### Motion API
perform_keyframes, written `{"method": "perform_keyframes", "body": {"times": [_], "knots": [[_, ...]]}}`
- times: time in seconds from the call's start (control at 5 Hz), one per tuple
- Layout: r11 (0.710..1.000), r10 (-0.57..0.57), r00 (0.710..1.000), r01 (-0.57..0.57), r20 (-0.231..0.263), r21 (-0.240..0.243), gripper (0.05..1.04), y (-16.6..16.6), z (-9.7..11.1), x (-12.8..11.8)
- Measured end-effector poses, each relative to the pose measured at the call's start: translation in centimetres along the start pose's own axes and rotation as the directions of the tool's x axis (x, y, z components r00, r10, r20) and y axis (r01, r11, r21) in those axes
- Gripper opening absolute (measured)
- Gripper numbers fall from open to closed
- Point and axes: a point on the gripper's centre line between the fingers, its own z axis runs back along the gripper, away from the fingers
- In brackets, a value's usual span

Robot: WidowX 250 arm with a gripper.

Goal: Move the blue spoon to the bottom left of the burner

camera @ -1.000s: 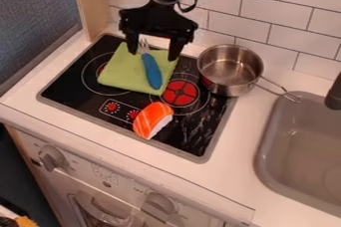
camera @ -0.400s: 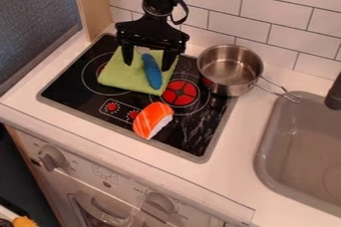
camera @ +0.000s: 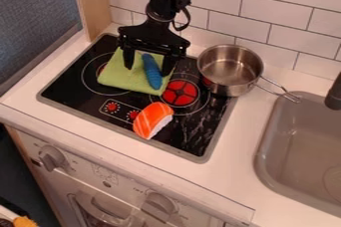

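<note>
Your claw [camera: 147,69] is spread above the green cloth [camera: 120,75], one finger on each side of the blue-handled utensil [camera: 152,71]. That utensil lies on the cloth, near the red burner [camera: 180,93], up and to the left of it in your view. You have the toy sushi [camera: 153,120] on the stove [camera: 88,106] and the metal pot [camera: 230,66] at its back right corner.

Soft, fairly even light covers the pale bench [camera: 240,146]. Reflections mark 2 shiny surfaces: whitish streaks on the black stovetop [camera: 190,134] and highlights (small ones) on the steel pot [camera: 230,69]. The lower left is dim.
</note>
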Motion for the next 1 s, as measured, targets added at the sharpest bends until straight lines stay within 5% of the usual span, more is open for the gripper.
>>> {"method": "perform_keyframes", "body": {"times": [0.2, 0.6, 1.0], "knots": [[1.000, -0.004, 1.000, 0.004, 0.003, -0.001, 0.951, -0.4, 0.0, -0.1], [0.999, 0.006, 1.000, -0.007, 0.010, 0.033, 0.451, -0.7, -0.5, -1.2], [0.999, 0.010, 1.000, -0.011, 0.010, 0.036, 0.447, -0.7, -0.6, -1.8]]}}
